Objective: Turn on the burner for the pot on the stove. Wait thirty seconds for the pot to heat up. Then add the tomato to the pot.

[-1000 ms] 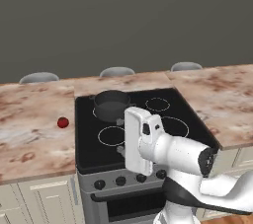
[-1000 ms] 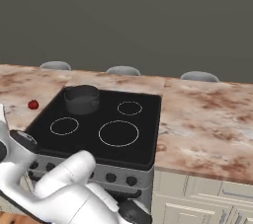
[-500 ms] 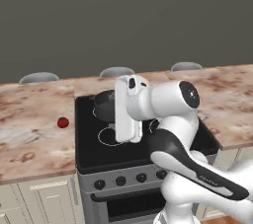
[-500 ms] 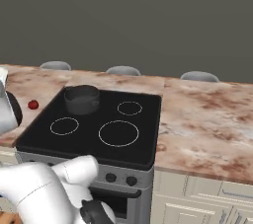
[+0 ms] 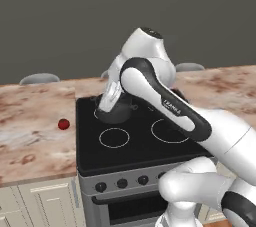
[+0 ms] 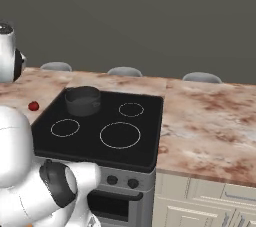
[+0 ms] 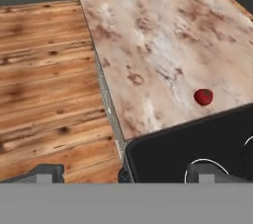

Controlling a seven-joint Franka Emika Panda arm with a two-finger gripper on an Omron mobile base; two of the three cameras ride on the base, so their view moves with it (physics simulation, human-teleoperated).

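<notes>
The dark grey pot (image 6: 82, 100) stands on the back left burner of the black glass stove (image 6: 100, 146); a bit of the burner's white ring (image 5: 96, 114) shows by the pot's left side. On the marble counter left of the stove lies the small red tomato (image 5: 63, 124), also in the right base view (image 6: 33, 106). My arm is raised over the stove, and its white hand (image 5: 110, 97) hangs in front of the pot, partly hiding it. My gripper (image 7: 126, 174) is open and holds nothing. It looks down over the stove's left corner, with the tomato (image 7: 203, 96) beyond it.
Black knobs (image 5: 122, 183) run along the stove's grey front. Marble counter (image 6: 210, 121) stretches to both sides, with stool backs (image 6: 123, 71) behind it. Three more white rings mark the glass, the largest at the front right (image 6: 120, 135). Wooden floor (image 7: 44, 85) lies past the counter's end.
My arm has swung up from low in front of the stove and to the left, over the pot. The gripper stayed open. Pot and tomato have not moved.
</notes>
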